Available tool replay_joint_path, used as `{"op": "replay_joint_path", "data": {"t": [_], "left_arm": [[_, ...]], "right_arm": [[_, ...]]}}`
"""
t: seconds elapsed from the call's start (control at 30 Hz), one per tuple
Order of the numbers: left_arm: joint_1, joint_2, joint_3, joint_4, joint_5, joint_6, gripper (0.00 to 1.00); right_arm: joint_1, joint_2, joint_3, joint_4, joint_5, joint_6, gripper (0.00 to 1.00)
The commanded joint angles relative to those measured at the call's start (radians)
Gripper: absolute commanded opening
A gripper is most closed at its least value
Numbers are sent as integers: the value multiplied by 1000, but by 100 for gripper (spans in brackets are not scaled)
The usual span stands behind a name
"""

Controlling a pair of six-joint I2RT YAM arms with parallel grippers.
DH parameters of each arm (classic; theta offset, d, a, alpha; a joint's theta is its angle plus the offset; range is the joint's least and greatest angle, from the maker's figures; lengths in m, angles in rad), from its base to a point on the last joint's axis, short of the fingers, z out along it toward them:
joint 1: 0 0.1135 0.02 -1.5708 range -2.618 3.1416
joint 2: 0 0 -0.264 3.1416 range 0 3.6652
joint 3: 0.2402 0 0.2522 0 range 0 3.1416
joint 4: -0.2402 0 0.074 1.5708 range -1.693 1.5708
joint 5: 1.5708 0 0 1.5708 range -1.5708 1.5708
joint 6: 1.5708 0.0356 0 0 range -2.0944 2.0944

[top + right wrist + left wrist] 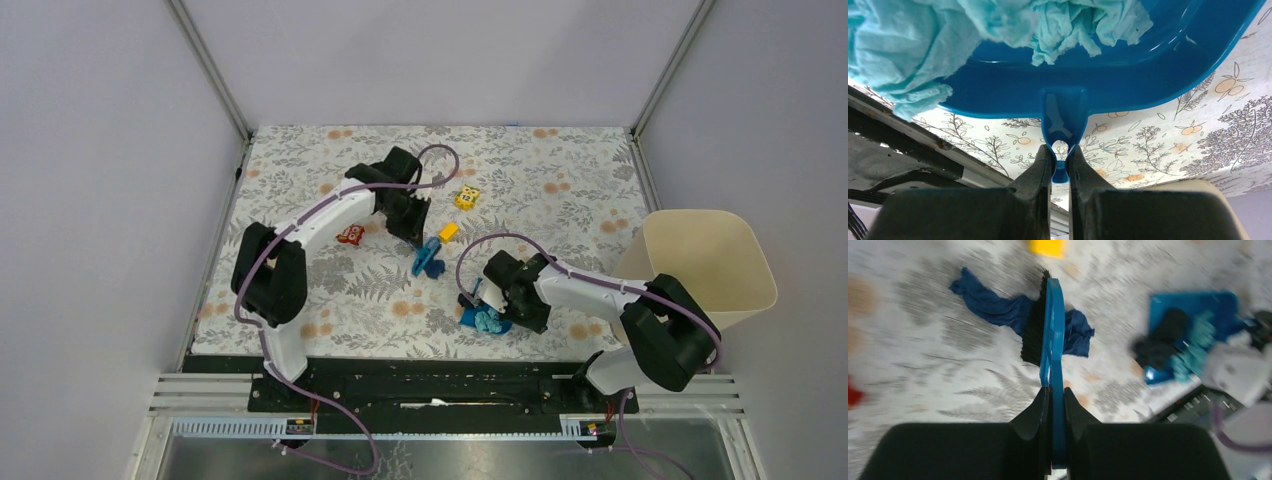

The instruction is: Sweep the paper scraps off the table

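My left gripper (421,236) (1053,395) is shut on the handle of a blue brush (1054,330) with black bristles. The bristles rest against a dark blue paper scrap (993,302) on the table (560,190), which also shows in the top view (428,266). My right gripper (497,292) (1060,160) is shut on the handle of the blue dustpan (1128,75) (472,318). The dustpan lies near the table's front edge and holds light cyan paper scraps (908,45) (490,320). The left wrist view is blurred; there the dustpan (1193,302) holds cyan scraps (1193,347).
A yellow block (449,231) (1048,247) lies just beyond the brush. A yellow patterned toy (467,197) sits farther back and a red one (350,235) is left of the left gripper. A cream bin (700,265) stands at the table's right edge.
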Motion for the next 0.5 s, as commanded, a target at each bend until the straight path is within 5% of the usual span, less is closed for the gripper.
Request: {"op": "replay_joint_path", "data": {"t": [0.0,0.27,0.47], "left_arm": [[-50,-88,-177,65,331,-105,0],[-149,-259,-353,402,584,-330,0],[-153,-307,-247,237,230,-241,0]], "right_arm": [[11,38,36,-8,6,13,0],[11,63,53,-12,10,19,0],[11,14,55,-29,8,14,0]]}}
